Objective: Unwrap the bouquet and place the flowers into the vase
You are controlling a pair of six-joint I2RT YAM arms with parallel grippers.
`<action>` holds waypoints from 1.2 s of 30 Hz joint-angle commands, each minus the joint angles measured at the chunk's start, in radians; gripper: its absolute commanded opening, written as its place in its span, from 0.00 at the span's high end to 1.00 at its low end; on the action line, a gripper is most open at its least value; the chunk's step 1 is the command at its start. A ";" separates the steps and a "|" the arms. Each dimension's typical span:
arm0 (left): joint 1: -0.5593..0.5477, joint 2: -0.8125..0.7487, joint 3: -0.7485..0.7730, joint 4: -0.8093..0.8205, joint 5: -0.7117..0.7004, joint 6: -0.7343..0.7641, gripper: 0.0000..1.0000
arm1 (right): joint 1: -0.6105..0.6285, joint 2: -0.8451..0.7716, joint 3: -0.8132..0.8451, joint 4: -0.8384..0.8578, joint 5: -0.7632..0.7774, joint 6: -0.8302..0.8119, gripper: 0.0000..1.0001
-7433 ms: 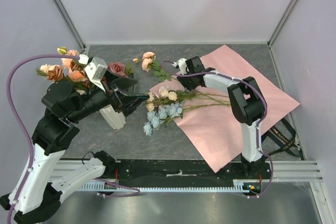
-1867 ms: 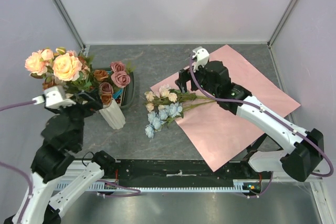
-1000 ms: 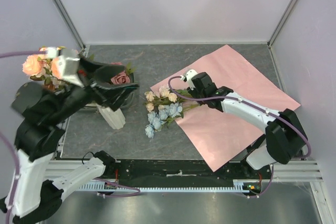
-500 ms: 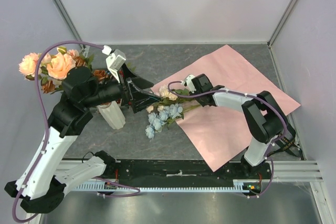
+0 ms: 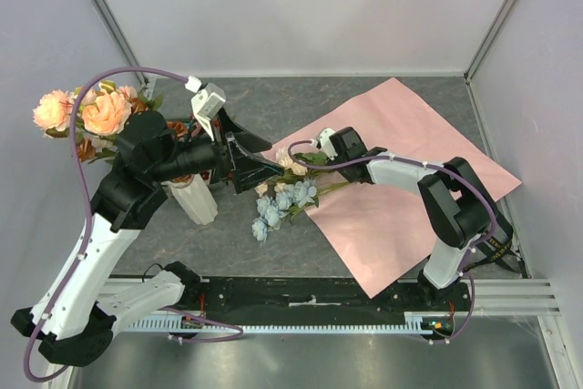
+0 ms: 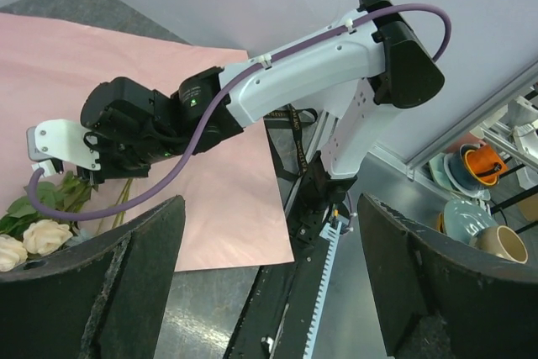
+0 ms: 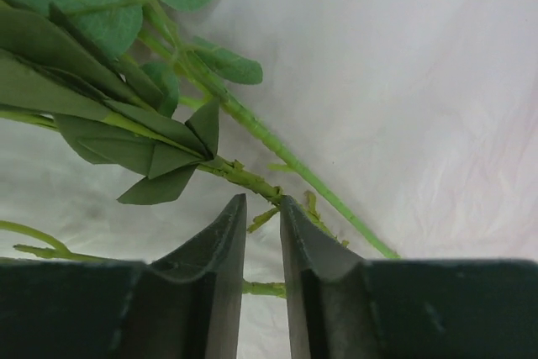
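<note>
The white ribbed vase (image 5: 197,203) stands at the left with peach and mauve roses (image 5: 91,114) rising from it. Cream and light blue flowers (image 5: 279,190) lie on the table, their stems on the flat pink paper (image 5: 410,166). My left gripper (image 5: 248,163) hovers beside the cream heads, open and empty; its wrist view looks past its fingers (image 6: 92,283) at the paper (image 6: 227,199) and the right arm. My right gripper (image 5: 321,158) is down on the stems. In its wrist view the jaws leave a narrow gap (image 7: 263,216) with a green stem (image 7: 252,181) at the tips.
A dark green tray (image 5: 225,137) sits behind the vase, mostly hidden by my left arm. The enclosure's walls close in the back and sides. A black strap (image 5: 490,234) lies off the paper's right edge. Cups and bowls (image 6: 475,195) stand outside the cell.
My left arm has swung from above the vase out to the right, toward the loose flowers. My right gripper's jaws have narrowed over the stems.
</note>
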 commanded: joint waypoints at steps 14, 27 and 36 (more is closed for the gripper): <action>0.001 0.033 0.009 0.033 0.022 -0.055 0.12 | 0.045 0.140 0.093 0.150 0.005 -0.093 0.70; 0.001 0.053 0.085 -0.014 -0.038 -0.034 0.12 | 0.083 -0.182 0.061 0.088 0.127 -0.073 1.00; 0.001 0.076 0.076 0.045 -0.010 -0.084 0.12 | 0.016 -0.190 0.041 0.136 0.006 -0.063 0.50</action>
